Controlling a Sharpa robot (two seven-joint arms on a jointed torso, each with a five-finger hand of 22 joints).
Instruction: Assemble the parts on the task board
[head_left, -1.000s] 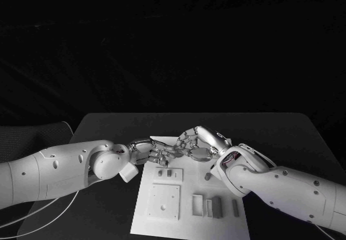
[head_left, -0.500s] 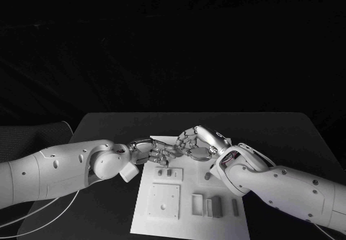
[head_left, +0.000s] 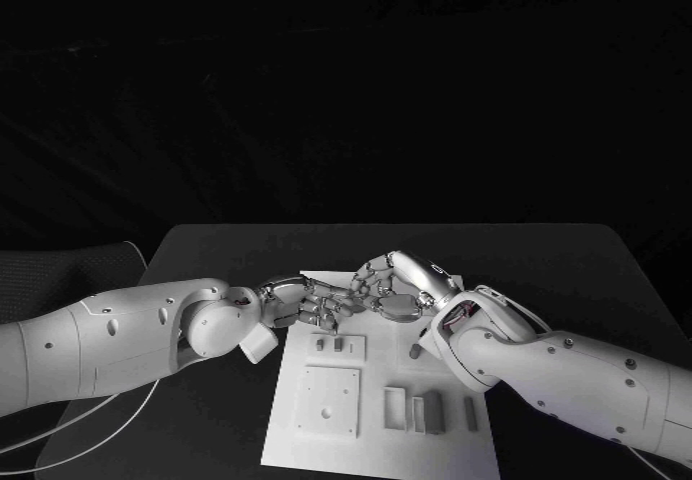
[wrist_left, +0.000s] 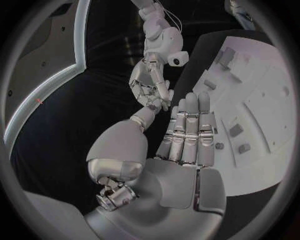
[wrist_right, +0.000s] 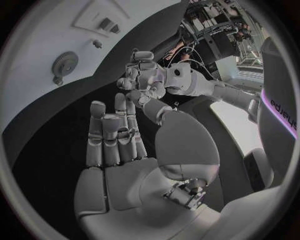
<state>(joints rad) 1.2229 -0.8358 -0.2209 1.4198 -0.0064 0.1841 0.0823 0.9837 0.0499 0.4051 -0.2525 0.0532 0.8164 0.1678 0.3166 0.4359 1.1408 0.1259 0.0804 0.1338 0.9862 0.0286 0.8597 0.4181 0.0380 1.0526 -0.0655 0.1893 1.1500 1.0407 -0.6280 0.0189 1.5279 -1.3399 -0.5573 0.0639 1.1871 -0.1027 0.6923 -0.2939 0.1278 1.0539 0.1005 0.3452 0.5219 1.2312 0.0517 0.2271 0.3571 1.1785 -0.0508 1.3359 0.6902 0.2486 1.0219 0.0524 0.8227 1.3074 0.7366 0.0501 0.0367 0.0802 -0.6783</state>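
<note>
The white task board lies lengthwise on the black table. Both hands hover over its far end, fingertips meeting. My left hand has a bare palm and straight fingers; its thumb reaches to the right hand. My right hand has a bare palm too, and its thumb touches the left hand. Whether a part sits between the touching tips cannot be seen. Two small parts stand on the board just below the hands, with one more beside my right wrist.
A square plate sits on the board's near left, and several upright slats on its near right. A round piece is set in the board. The table's left edge runs under my left arm.
The two hands' fingertips have stayed as they were over the board's far end. The parts on the board have not moved.
</note>
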